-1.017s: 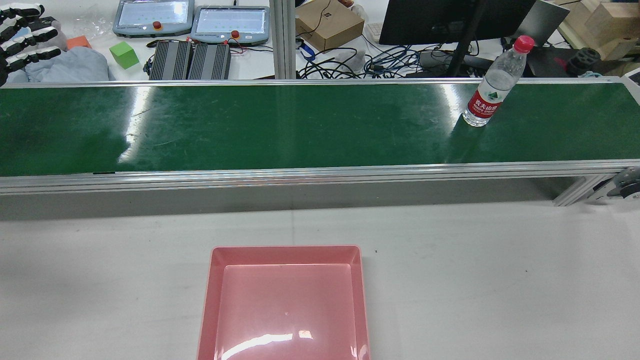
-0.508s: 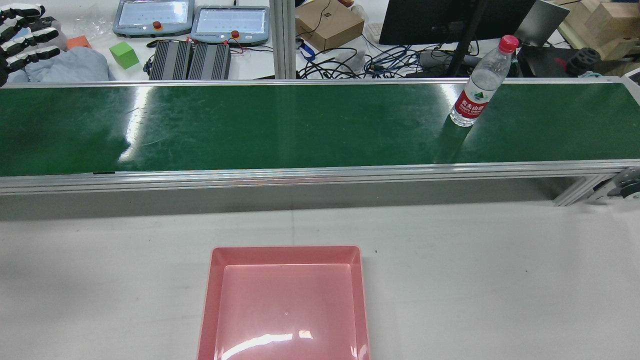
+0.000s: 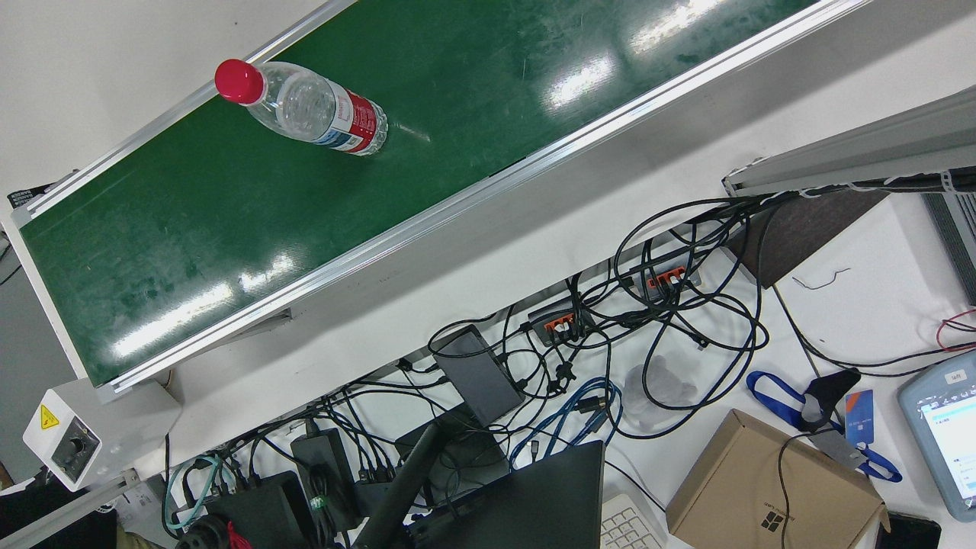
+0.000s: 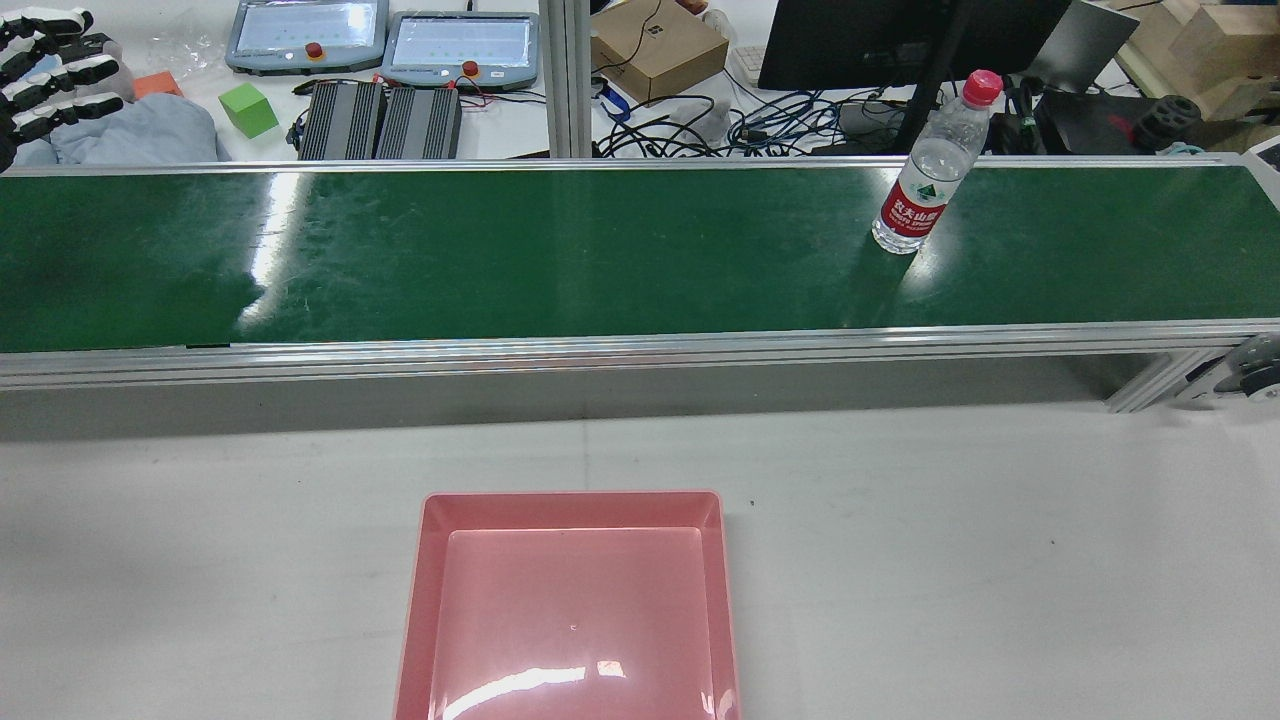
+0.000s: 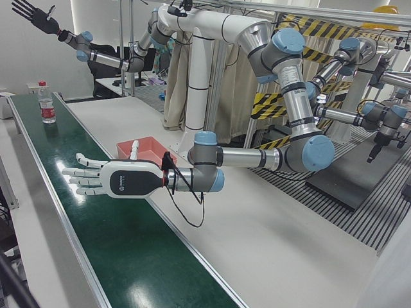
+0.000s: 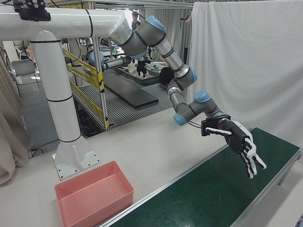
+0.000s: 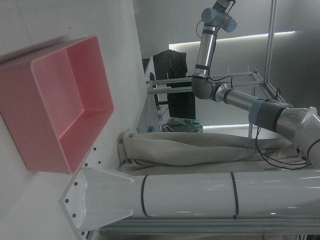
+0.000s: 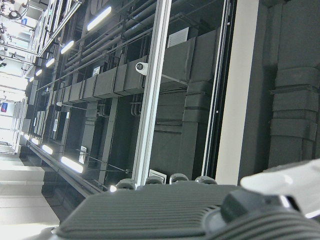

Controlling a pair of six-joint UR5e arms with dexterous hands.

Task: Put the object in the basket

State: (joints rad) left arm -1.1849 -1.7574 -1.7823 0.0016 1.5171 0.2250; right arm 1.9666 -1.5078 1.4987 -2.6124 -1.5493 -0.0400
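A clear water bottle (image 4: 925, 165) with a red cap and red label stands upright on the green conveyor belt (image 4: 560, 250), toward its right end. It also shows in the front view (image 3: 309, 107) and far off in the left-front view (image 5: 46, 104). The empty pink basket (image 4: 570, 508) sits on the white table on the near side of the belt. My left hand (image 5: 106, 181) hovers flat over the belt's left end, fingers spread, holding nothing, far from the bottle. It also shows at the rear view's top-left edge (image 4: 50, 65). My right hand (image 5: 31, 11) is raised high, fingers spread, empty.
Behind the belt lie two teach pendants (image 4: 380, 40), a cardboard box (image 4: 655, 45), a monitor (image 4: 900, 40), tangled cables (image 3: 648, 305) and a green cube (image 4: 247, 108). The white arm pedestal (image 6: 61, 109) stands behind the basket.
The bottle has travelled left along the belt, still upright. Both hands have stayed about where they were.
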